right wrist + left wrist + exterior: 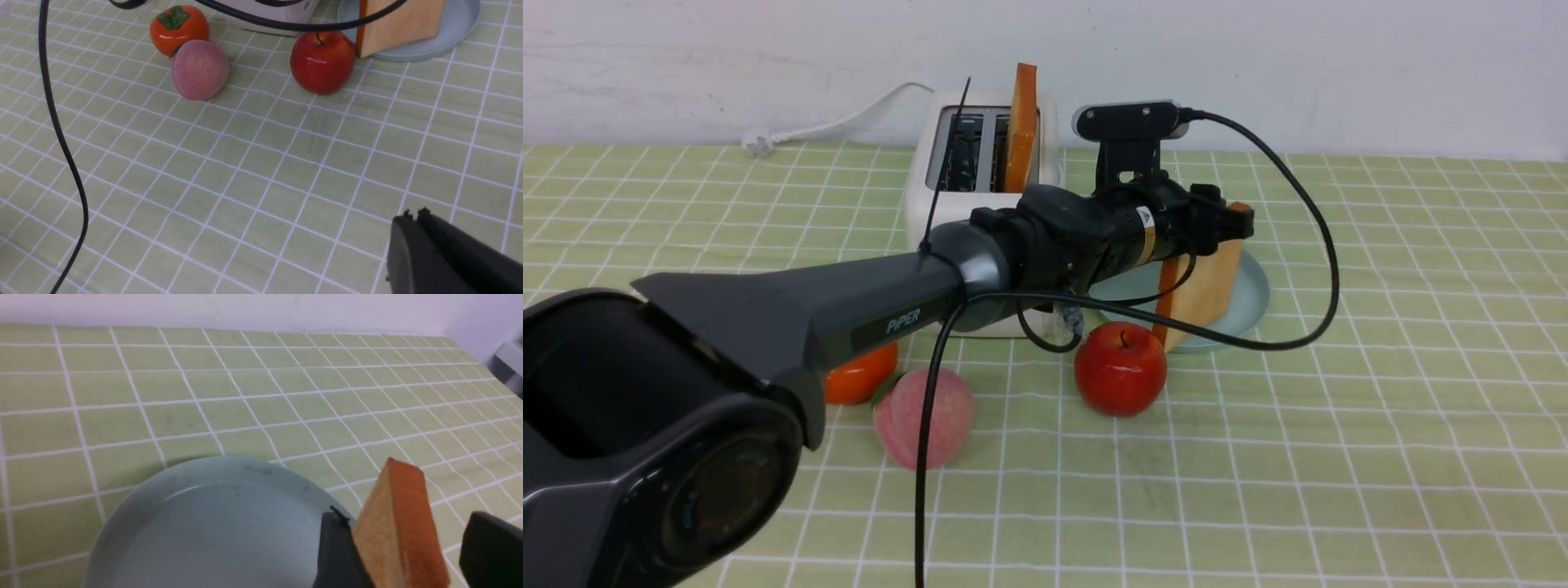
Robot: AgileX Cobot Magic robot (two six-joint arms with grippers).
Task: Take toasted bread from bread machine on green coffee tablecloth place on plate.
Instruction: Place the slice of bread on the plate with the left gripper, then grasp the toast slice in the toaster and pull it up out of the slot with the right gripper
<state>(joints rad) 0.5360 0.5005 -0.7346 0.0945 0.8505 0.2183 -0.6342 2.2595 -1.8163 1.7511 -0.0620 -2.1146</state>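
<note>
The white bread machine [964,204] stands at the back of the green coffee tablecloth [1339,449]. One toast slice [1022,126] sticks up from its right slot. The other toast slice [1201,286] stands on edge on the pale blue-green plate [1254,294], to the right of the machine. My left gripper [1233,216] is over its top edge. In the left wrist view the slice [400,522] sits between the open jaws of my left gripper [404,516]: one finger touches it and the other stands apart. The plate [204,522] lies below. My right gripper [412,214] is shut and empty above the cloth.
A red apple [1121,367] lies just in front of the plate. A pink peach [923,416] and an orange persimmon [862,376] lie in front of the machine. The white power cord [849,118] runs left along the wall. My left arm's cable hangs over the fruit.
</note>
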